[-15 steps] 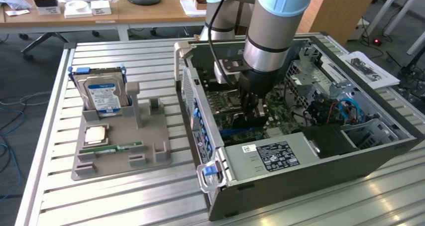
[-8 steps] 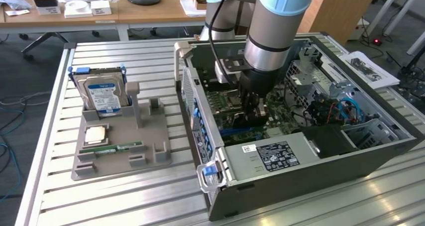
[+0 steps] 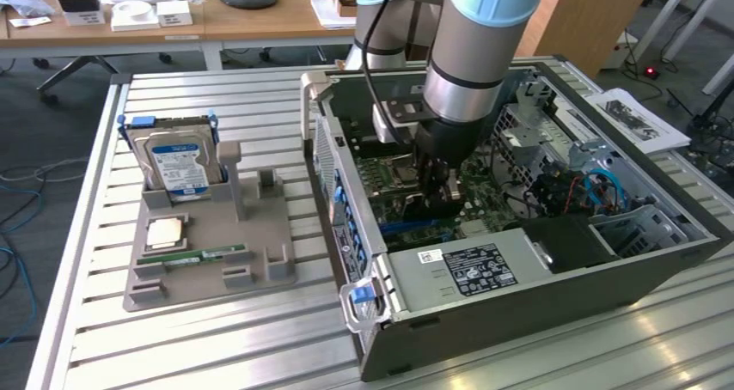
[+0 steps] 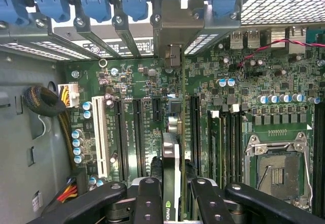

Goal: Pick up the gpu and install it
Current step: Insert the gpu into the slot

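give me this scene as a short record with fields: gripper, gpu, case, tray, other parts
gripper: shut on the gpu, down inside the computer case
gpu: held edge-on above the motherboard, in line with the expansion slots
computer case: open, lying on the slatted table
tray: grey, at the exterior view's left of the case
other parts: hard drive standing in the tray; memory stick lying flat in it
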